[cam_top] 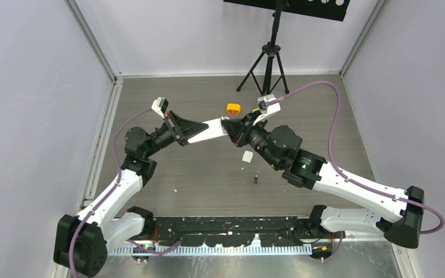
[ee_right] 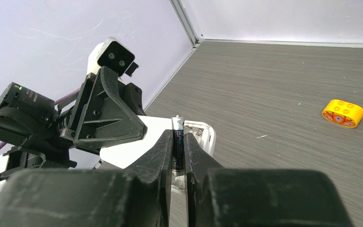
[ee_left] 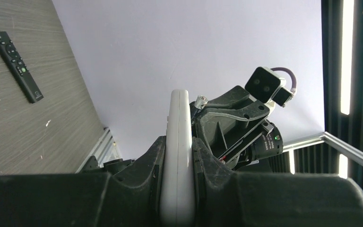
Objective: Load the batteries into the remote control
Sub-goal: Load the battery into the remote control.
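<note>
Right gripper (ee_right: 178, 146) pinching a dark battery (ee_right: 177, 124), centre frame, tip up. Left gripper (ee_left: 179, 146) clamped on the white remote (ee_left: 179, 109), just behind it. Square the battery to the remote before you push, and go slow.

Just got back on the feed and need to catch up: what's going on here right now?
The left tool is clamped on the white remote, holding it up off the table. The right tool grips a dark battery at the remote's open end. I can't tell whether it touches, and it is not visibly seated. A spare battery lies on the table near a small white piece. A black remote also lies on the table.
</note>
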You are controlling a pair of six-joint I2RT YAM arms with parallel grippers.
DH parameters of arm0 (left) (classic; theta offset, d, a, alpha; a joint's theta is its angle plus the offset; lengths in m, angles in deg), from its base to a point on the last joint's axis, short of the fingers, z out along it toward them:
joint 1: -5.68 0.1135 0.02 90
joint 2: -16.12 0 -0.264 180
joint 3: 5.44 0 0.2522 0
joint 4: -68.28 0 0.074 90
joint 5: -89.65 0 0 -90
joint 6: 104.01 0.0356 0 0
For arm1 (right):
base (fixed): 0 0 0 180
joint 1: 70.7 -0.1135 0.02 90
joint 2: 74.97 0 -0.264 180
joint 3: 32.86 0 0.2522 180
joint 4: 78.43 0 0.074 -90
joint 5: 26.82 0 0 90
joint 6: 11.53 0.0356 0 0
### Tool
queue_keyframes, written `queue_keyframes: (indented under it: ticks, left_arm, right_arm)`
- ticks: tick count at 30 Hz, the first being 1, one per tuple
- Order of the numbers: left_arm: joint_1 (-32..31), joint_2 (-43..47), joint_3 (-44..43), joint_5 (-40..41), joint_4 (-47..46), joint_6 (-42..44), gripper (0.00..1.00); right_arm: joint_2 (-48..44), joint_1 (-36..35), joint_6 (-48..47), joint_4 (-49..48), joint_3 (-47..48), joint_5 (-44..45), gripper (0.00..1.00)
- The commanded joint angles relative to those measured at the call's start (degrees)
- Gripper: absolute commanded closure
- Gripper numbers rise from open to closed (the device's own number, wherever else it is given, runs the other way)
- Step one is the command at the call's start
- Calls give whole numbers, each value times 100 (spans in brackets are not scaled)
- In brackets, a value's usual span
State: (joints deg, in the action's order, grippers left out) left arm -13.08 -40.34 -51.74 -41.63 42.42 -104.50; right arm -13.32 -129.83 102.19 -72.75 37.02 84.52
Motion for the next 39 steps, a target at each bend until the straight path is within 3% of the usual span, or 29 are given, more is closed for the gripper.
queue_keyframes:
  ticks: [1,6,13,18,33,36,39]
  left_arm:
    - [-13,163,-24,208,-772,-479,100]
    - [-13,88,37,290,-1007,-667,100]
    - [-13,75,91,374,-1082,-697,100]
    - [-18,29,104,378,-1120,-689,100]
    - [-13,20,175,417,-1113,-524,100]
    - [-13,27,198,459,-1130,-373,100]
    - [-13,24,200,563,-1211,-212,100]
  right_arm:
    - [159,-5,49,-67,-42,233,84]
    - [265,-36,88,-90,-2,167,82]
    - [199,-63,80,-8,-5,249,70]
    - [96,-61,142,64,11,302,67]
    - [-131,-61,216,354,92,343,72]
    - [-261,-68,400,396,129,274,65]
    - [-426,-64,847,548,207,305,49]
